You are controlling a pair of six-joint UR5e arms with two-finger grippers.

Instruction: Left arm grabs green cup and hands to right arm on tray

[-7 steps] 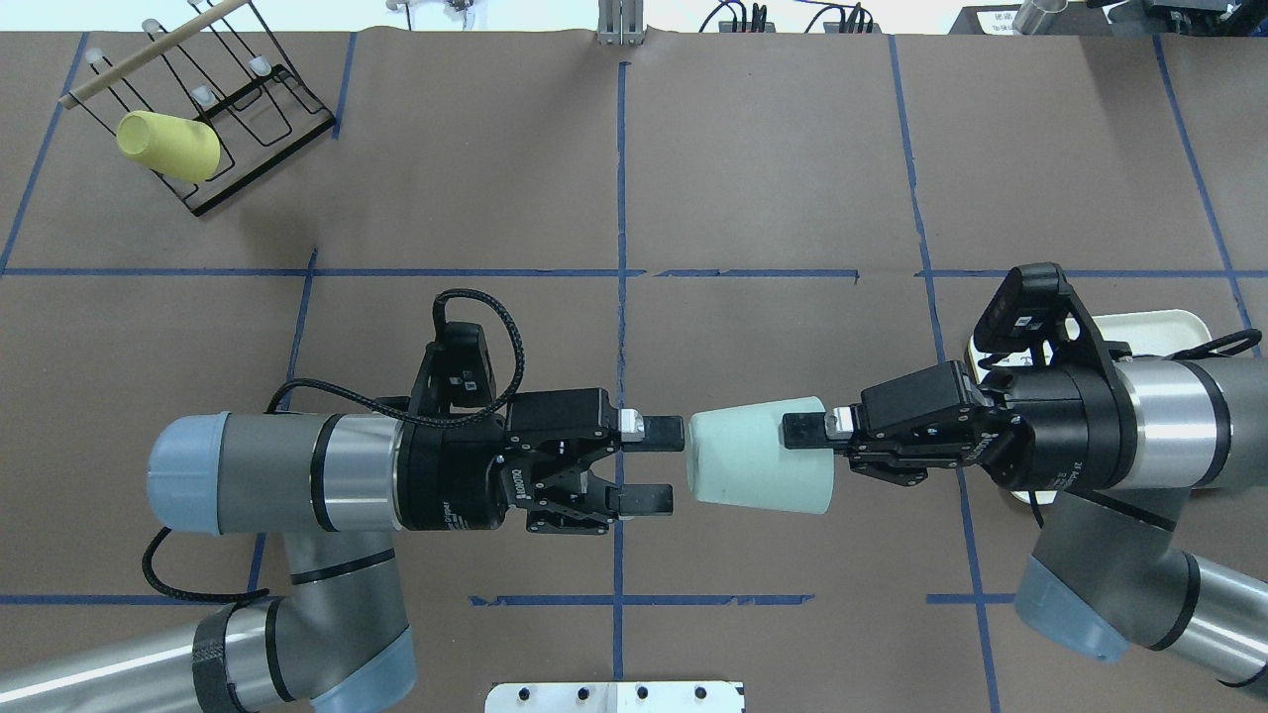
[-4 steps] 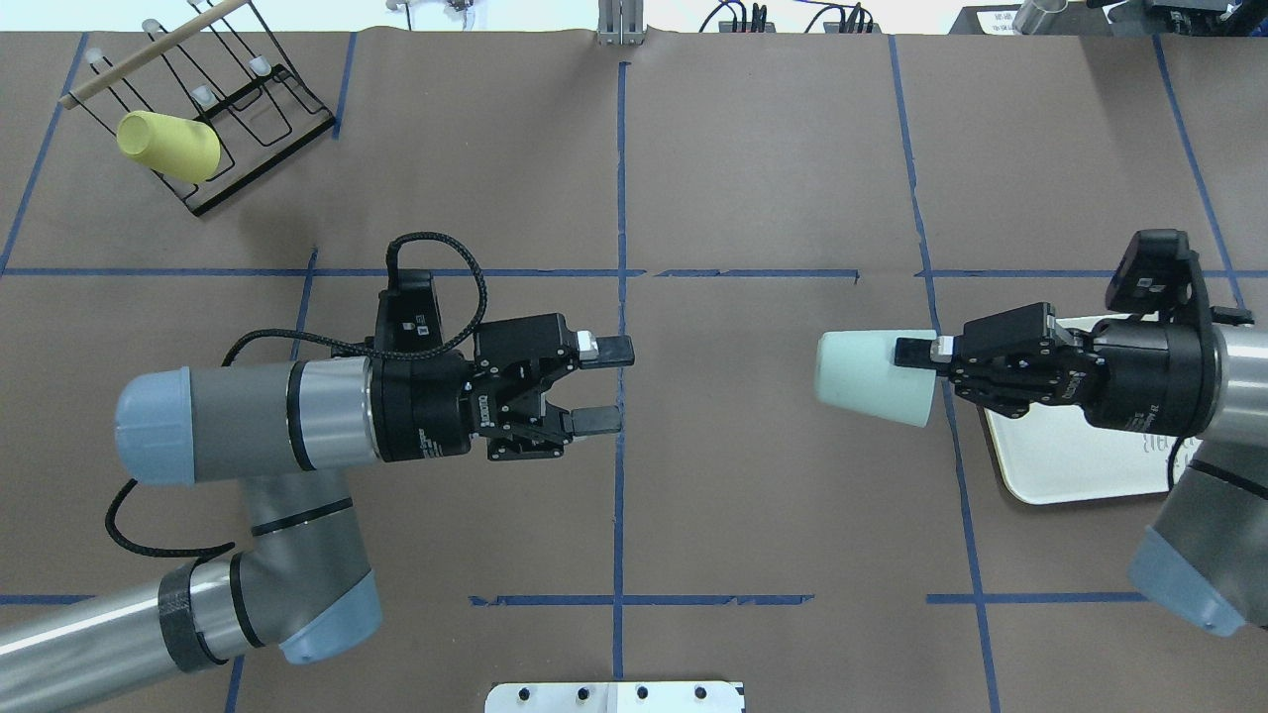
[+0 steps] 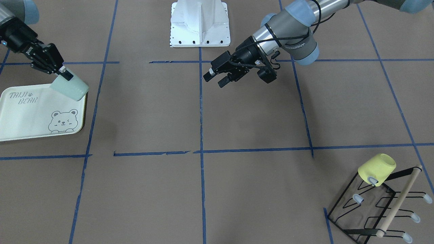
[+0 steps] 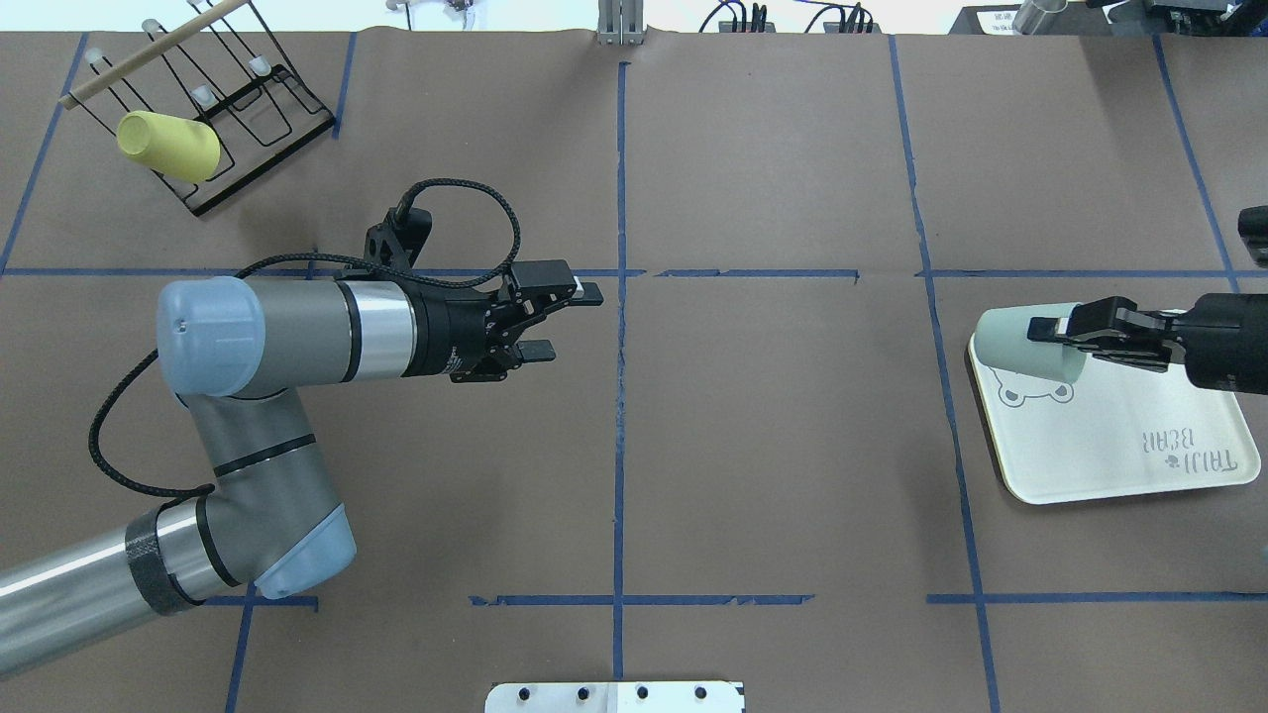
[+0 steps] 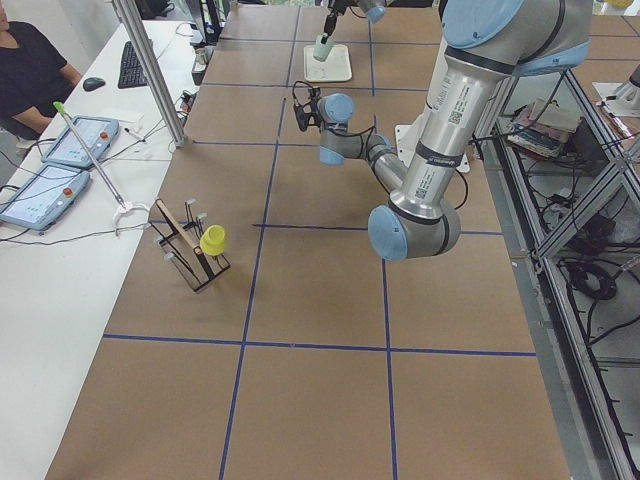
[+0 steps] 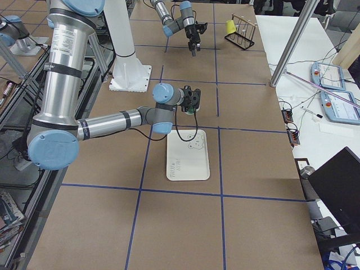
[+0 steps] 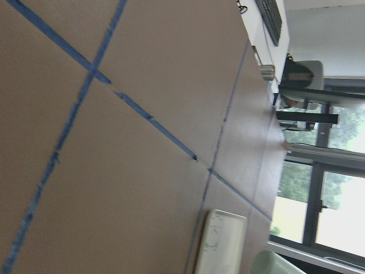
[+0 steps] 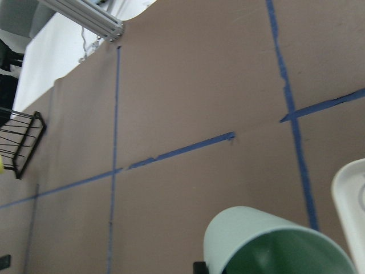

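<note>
The pale green cup (image 4: pixel 1020 349) hangs tilted, mouth toward the right arm, over the tray's (image 4: pixel 1119 436) corner by the bear drawing. My right gripper (image 4: pixel 1048 330) is shut on the cup's rim, one finger outside and the other hidden inside. In the front view the cup (image 3: pixel 69 87) is at the tray's (image 3: pixel 27 115) edge, under the right gripper (image 3: pixel 67 75). I cannot tell whether the cup touches the tray. The cup's mouth fills the bottom of the right wrist view (image 8: pixel 268 245). My left gripper (image 4: pixel 567 322) is open and empty, left of the centre line, far from the cup.
A yellow cup (image 4: pixel 168 147) hangs on a black wire rack (image 4: pixel 248 99) at the far left corner. The robot's white base plate (image 3: pixel 200 23) sits at the near table edge. Blue tape lines cross the brown table.
The right arm carried the green cup rightward from the table's middle to over the tray. The left gripper, open, drew back to the left and farther up the table.
</note>
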